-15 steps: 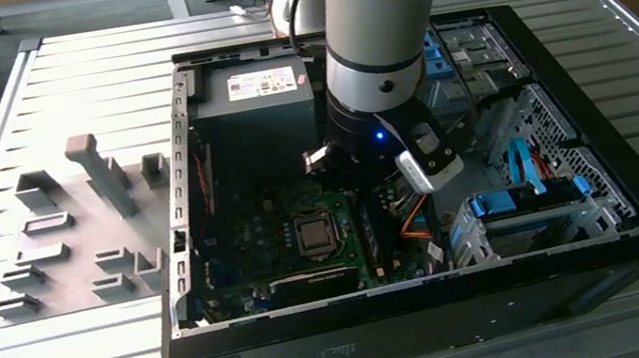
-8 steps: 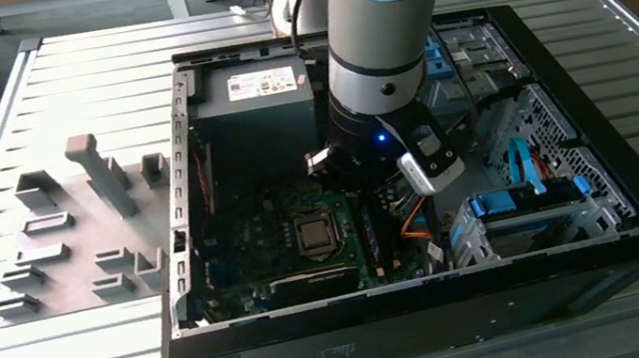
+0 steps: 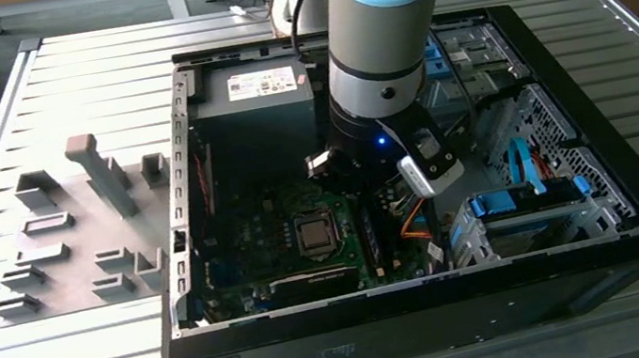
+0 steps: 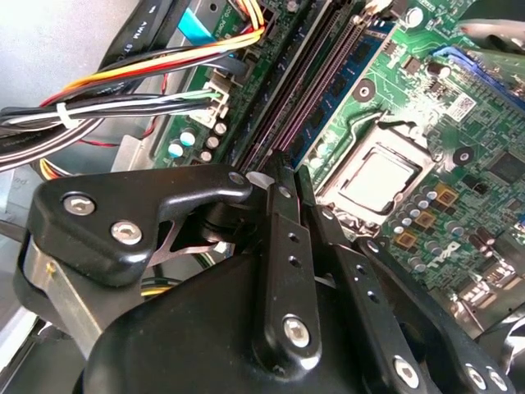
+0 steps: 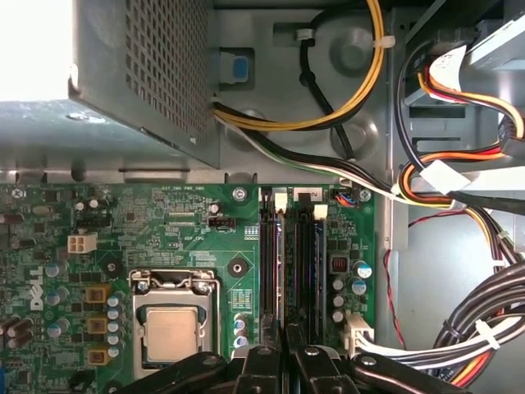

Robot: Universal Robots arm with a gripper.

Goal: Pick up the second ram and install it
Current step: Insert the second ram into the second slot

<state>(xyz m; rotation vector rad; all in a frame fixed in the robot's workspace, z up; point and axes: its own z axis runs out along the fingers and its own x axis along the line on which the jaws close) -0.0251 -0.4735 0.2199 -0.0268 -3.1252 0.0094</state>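
Note:
In the first wrist view my gripper (image 5: 285,355) sits low over the motherboard's memory slots (image 5: 292,263). Its two black fingers (image 5: 262,361) are pressed close together on a thin dark stick seen edge-on, the second ram (image 5: 284,271), which stands in line with one slot. Another dark stick (image 5: 316,263) sits in a neighbouring slot. The second wrist view has the same gripper (image 4: 297,205) with its fingers nearly touching, right at the end of the long slots (image 4: 308,90). From the exterior view my arm (image 3: 382,46) reaches down into the open computer case (image 3: 439,299).
The silver processor socket (image 5: 172,328) lies beside the slots. A grey power supply (image 3: 256,93) fills the case's far left corner. Cable bundles (image 5: 459,180) run close to the slots, and drive cages (image 3: 527,205) stand at the exterior view's right. Pale grey holder blocks (image 3: 63,246) sit outside the case.

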